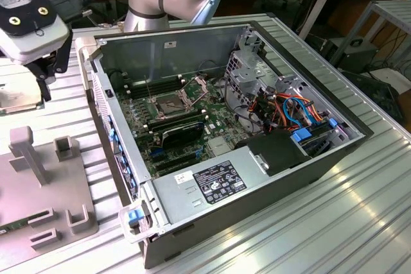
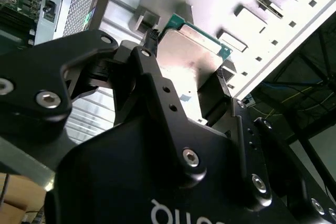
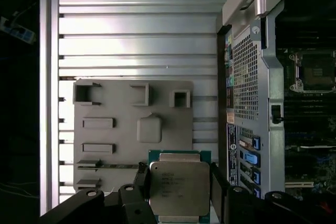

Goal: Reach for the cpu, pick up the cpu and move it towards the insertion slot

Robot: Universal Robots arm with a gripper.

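First wrist view shows the gripper [image 3: 179,190] clenched on the cpu [image 3: 178,187], 1 finger on each side of its silver lid, above the grey fixture plate [image 3: 131,124] on the ribbed table [image 3: 136,24]. Second wrist view confirms the grasp: the cpu [image 2: 191,48] sits between the black fingers [image 2: 152,72], and it seems lifted clear of the plate. So reach and pickup look done. What remains is the carry: in the exterior view the slot [image 1: 172,102] lies inside the open case [image 1: 257,178], well apart from the gripper [image 1: 40,78], which hangs beside the case at the exterior view's left
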